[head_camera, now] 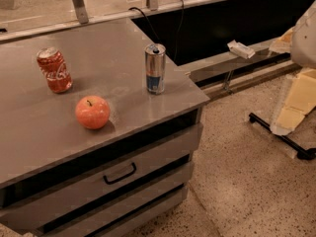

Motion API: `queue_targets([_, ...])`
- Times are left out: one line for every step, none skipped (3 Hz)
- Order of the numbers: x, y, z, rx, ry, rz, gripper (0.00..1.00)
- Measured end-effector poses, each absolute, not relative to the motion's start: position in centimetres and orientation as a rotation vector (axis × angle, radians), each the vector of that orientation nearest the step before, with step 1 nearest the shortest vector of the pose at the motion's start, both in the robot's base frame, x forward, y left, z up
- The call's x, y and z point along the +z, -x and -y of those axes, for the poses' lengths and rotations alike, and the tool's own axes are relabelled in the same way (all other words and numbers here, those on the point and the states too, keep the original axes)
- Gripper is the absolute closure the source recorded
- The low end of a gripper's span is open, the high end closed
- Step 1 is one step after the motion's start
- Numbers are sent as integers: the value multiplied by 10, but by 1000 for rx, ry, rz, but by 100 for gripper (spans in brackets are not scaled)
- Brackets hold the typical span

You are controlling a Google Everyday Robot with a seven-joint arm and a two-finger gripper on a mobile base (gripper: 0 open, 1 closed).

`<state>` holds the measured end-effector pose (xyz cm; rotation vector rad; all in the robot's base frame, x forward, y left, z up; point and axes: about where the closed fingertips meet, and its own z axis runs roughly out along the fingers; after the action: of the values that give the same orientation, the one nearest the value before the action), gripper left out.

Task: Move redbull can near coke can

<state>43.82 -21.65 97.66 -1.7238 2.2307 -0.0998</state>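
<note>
A grey counter [113,63] fills the left and middle of the scene. Below its near edge sit grey drawers, and the top drawer has a black handle [120,174]. A speckled stone floor [247,181] lies to the right, and a dark recess runs behind the counter's far right side. A black cable [148,23] trails over the counter's far edge.

The redbull can [155,68] stands upright near the counter's right edge, toward the far corner. It is tall, slim and silver with a blue lower band. The coke can [54,69] stands well apart from it on the left. It is red with white script, dented and leaning slightly. A round red-orange apple [92,112] sits nearer the front, between the two cans but closer to the coke can.

A small white box [241,49] rests on a low ledge to the right of the counter.

The gripper [290,113] hangs at the far right edge, over the floor and well apart from the counter. It shows only as pale cream shapes, and it is fully open. It holds nothing visible.
</note>
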Motion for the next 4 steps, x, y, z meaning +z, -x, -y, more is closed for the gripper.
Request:
queue_targets([978,-439,216,-98,1721,-2225,0])
queue_targets([983,-460,203,-54,1727,-2184,0])
queue_targets([985,-502,171,9,1752,-2120,0])
queue_targets([983,-539,135,101,1760,-2070,0])
